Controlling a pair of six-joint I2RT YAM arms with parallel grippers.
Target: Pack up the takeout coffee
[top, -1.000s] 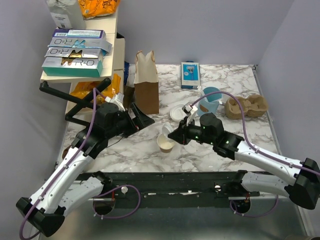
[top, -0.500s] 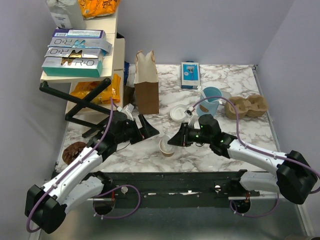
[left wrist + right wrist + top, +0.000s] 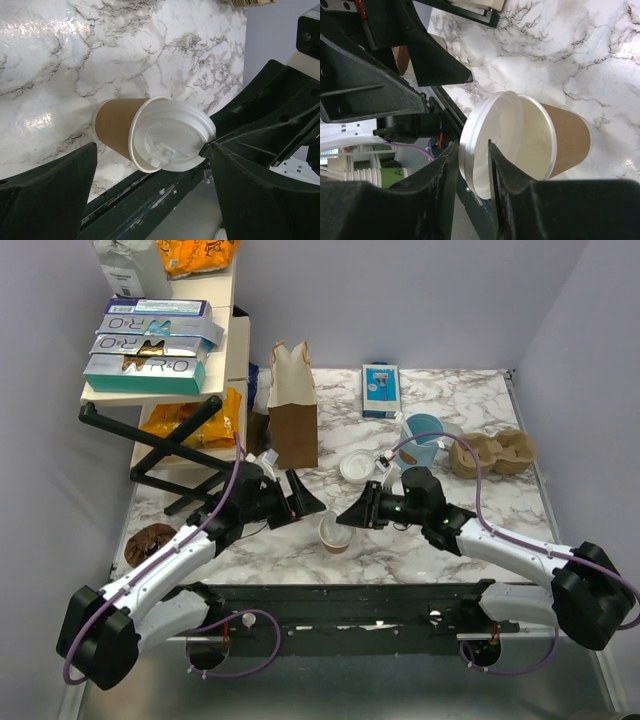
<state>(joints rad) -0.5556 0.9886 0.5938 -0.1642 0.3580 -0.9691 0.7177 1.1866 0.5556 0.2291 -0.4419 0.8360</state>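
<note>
The takeout coffee cup (image 3: 334, 535), cream-tan paper, stands on the marble table between both grippers. My right gripper (image 3: 347, 516) is opening around the rim of the round white plastic lid (image 3: 490, 145), which is tilted over the cup's open mouth (image 3: 535, 135). In the left wrist view the lid (image 3: 172, 135) rests askew on the cup (image 3: 115, 122), one edge past the rim. My left gripper (image 3: 305, 502) is open, its fingers (image 3: 50, 190) spread wide on either side of the cup without touching it.
A brown paper bag (image 3: 292, 405) stands open behind the cup. A second white lid (image 3: 357, 468), a light-blue mug (image 3: 422, 438) and a brown pulp carrier (image 3: 492, 453) lie right. A shelf with boxes (image 3: 150, 345) and a black stand (image 3: 165, 450) are left.
My left gripper has moved right, closer to the cup. My right gripper has lowered the lid onto the cup's mouth.
</note>
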